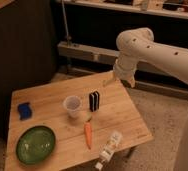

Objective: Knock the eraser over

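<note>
The eraser [94, 100], a small black block with white stripes, stands upright near the middle of the wooden table [42, 95]. It is just right of a clear plastic cup [72, 106]. My gripper [108, 81] hangs from the white arm [137, 47] above the table's far right edge, up and to the right of the eraser and apart from it.
A blue squarish block [24, 110] lies at the left. A green plate [35, 144] sits at the front left. A carrot [88, 134] lies in front of the eraser. A white bottle [108, 148] lies at the front right edge. Dark shelving stands behind.
</note>
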You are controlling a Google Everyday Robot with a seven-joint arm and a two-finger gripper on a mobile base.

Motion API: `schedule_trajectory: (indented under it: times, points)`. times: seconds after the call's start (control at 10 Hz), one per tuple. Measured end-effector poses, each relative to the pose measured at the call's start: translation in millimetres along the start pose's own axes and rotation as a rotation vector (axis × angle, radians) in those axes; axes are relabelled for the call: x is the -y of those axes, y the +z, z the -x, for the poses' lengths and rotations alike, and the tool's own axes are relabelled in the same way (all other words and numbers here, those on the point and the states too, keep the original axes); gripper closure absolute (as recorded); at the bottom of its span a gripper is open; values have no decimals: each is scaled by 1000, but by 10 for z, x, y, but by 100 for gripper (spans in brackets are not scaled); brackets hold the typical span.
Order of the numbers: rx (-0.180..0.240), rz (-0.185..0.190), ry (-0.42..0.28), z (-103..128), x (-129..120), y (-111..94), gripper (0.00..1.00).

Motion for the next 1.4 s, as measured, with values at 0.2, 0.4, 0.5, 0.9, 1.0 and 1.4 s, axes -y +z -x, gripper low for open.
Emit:
schedule_trajectory:
  times: [0.2, 0.4, 0.5, 0.9, 1.0, 1.4]
  points:
    - [0, 0, 0, 0, 0, 0, 20]
    - [0, 0, 0, 0, 0, 1, 20]
    - [0, 0, 0, 0, 0, 0, 20]
    - [0, 0, 0, 0, 1, 1, 20]
    - [-1, -2, 2, 4, -3, 2, 20]
    - [-82, -198, 45, 368, 7, 89, 53]
